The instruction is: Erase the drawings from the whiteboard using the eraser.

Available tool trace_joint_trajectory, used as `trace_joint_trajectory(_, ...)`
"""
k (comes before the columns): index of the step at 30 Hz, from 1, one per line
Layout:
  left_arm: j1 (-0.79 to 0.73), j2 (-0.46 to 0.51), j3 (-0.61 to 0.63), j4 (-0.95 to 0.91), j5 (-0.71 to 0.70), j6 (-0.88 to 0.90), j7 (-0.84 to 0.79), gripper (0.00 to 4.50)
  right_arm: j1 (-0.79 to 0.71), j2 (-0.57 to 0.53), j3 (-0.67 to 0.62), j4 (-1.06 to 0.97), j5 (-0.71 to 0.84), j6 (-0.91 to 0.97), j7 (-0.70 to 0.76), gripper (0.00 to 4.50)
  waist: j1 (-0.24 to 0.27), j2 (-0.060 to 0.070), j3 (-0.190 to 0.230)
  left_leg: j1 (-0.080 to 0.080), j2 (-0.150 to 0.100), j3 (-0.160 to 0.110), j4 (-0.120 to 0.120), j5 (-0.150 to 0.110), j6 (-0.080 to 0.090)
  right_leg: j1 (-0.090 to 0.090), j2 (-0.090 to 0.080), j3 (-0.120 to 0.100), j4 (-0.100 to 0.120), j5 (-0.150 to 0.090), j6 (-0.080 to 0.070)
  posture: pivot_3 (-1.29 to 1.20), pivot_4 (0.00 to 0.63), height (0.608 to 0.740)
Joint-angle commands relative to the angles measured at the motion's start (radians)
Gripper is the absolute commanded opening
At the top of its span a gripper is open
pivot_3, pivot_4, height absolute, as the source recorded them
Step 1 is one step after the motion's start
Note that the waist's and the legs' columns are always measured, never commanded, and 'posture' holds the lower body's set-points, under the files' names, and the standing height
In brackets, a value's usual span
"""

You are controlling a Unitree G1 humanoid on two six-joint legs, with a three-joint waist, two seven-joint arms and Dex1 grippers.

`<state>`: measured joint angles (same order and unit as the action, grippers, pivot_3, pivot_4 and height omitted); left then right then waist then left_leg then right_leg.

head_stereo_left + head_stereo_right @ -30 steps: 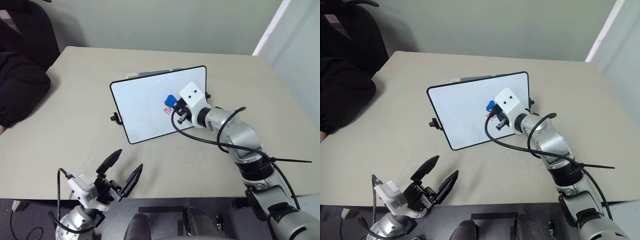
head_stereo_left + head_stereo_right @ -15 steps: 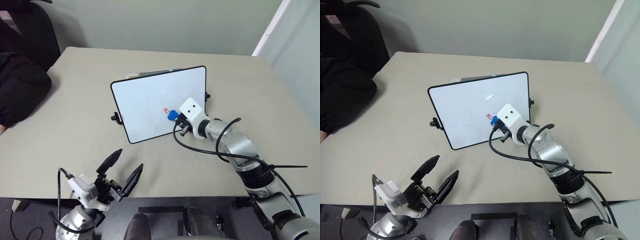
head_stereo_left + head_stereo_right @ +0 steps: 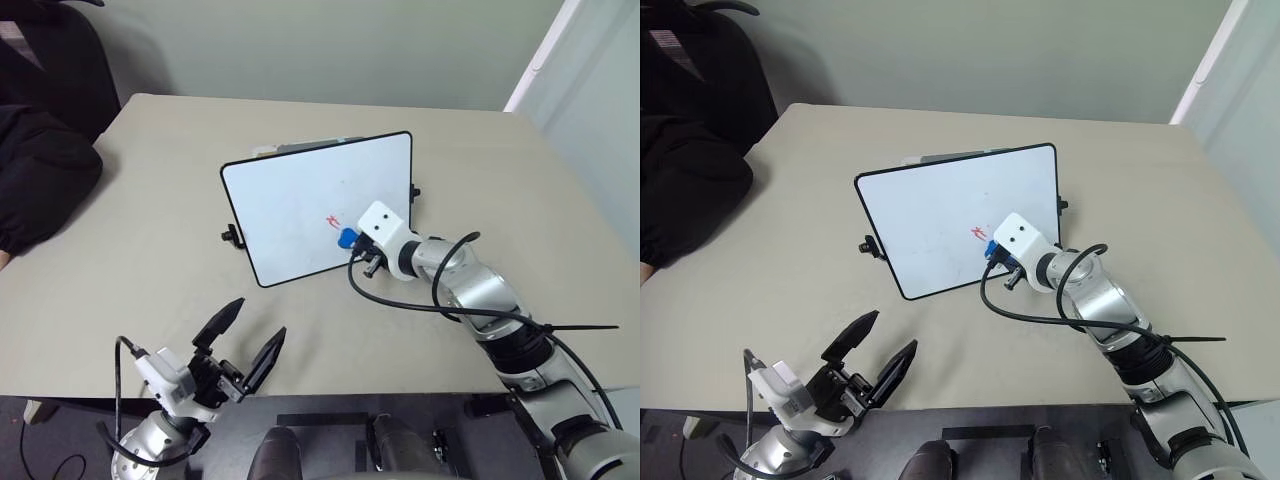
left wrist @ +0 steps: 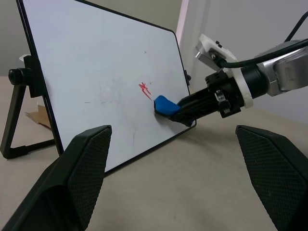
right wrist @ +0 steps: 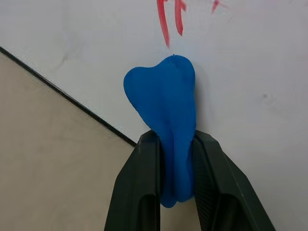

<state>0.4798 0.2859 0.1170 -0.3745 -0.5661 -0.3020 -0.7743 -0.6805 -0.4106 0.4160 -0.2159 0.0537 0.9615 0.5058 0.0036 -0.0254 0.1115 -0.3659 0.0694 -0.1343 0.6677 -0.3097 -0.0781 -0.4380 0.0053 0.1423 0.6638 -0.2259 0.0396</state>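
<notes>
right gripper [image 5: 174, 159] pinching one eraser [image 5: 166, 110], one whiteboard [image 3: 300, 200]

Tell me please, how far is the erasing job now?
Done: the right hand is shut on the blue eraser and holds it against the whiteboard. In hand: the eraser sits just below the red drawings. Left: a few red strokes remain. The left hand rests open near the table edge.

An office or meeting room: a plain beige table [image 3: 150, 260], bare pale walls [image 3: 330, 50], a dark chair [image 3: 60, 60].
</notes>
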Motion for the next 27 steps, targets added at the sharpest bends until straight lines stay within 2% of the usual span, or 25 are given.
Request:
trace_joint_trajectory(1,0.004,0.000,0.006,-0.045,-0.014,-0.007,0.002,4.50,-0.039,0.007,-0.003,-0.017,-0.013,-0.019,0.010,0.75,0.000,0.000,0.000,0.000,0.000,0.000,0.000,0.000,0.000,0.000,0.000,0.000,0.000,0.000,0.000,0.00,0.150,0.740)
trace_joint_trajectory(13,0.009,-0.002,0.002,-0.044,-0.012,-0.009,0.000,4.50,-0.143,0.069,-0.063,-0.004,-0.013,-0.059,-0.015,0.75,0.001,0.000,0.000,-0.001,0.000,0.000,-0.001,0.000,0.000,-0.001,0.000,0.000,0.000,-0.001,-0.001,0.00,0.150,0.740)
trace_joint_trajectory(22,0.010,0.000,0.006,-0.043,-0.018,-0.008,-0.003,4.50,-0.025,-0.029,0.042,-0.008,-0.042,-0.036,0.049,0.75,0.006,0.000,0.000,0.000,0.000,0.000,0.000,0.000,0.000,0.000,0.000,0.000,0.000,0.000,-0.001,0.00,0.150,0.740)
trace_joint_trajectory(27,0.011,0.002,0.006,-0.041,-0.019,-0.009,-0.006,4.50,-0.035,-0.018,0.024,-0.005,-0.047,-0.036,0.034,0.75,0.001,0.000,0.000,0.000,0.000,0.000,0.000,0.000,-0.001,0.000,0.000,0.000,0.000,0.001,0.002,0.00,0.150,0.740)
